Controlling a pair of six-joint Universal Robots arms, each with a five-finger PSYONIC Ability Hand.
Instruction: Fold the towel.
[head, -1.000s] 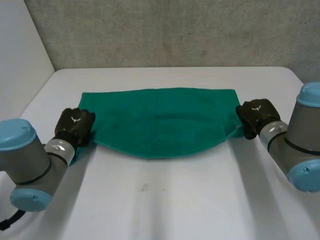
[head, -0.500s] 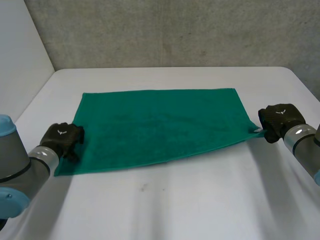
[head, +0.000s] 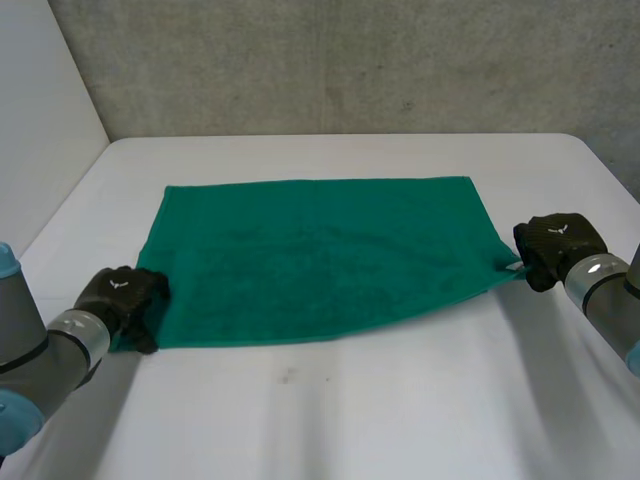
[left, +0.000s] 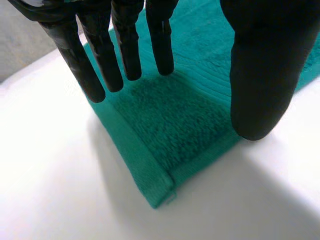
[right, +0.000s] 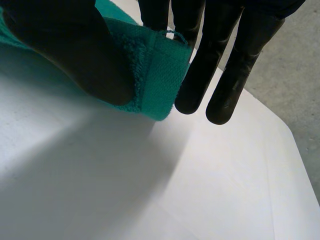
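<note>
A green towel (head: 320, 260) lies spread out flat on the white table (head: 350, 410). My left hand (head: 122, 295) hovers at the towel's near left corner. In the left wrist view its fingers (left: 100, 60) are straight and stand apart from the thumb, with the towel corner (left: 165, 145) flat on the table beneath them. My right hand (head: 558, 245) is at the near right corner. There the thumb (right: 65, 45) pinches the towel corner (right: 162, 80) against the fingers, and that corner is lifted a little off the table.
A grey wall runs along the table's far edge, and a pale wall stands to the left. Bare tabletop (head: 330, 150) lies in front of the towel and behind it.
Both hands drew the near edge toward me and outward, so the towel went from bunched to spread flat. The left hand opened and let go of its corner. The right hand kept its pinch.
</note>
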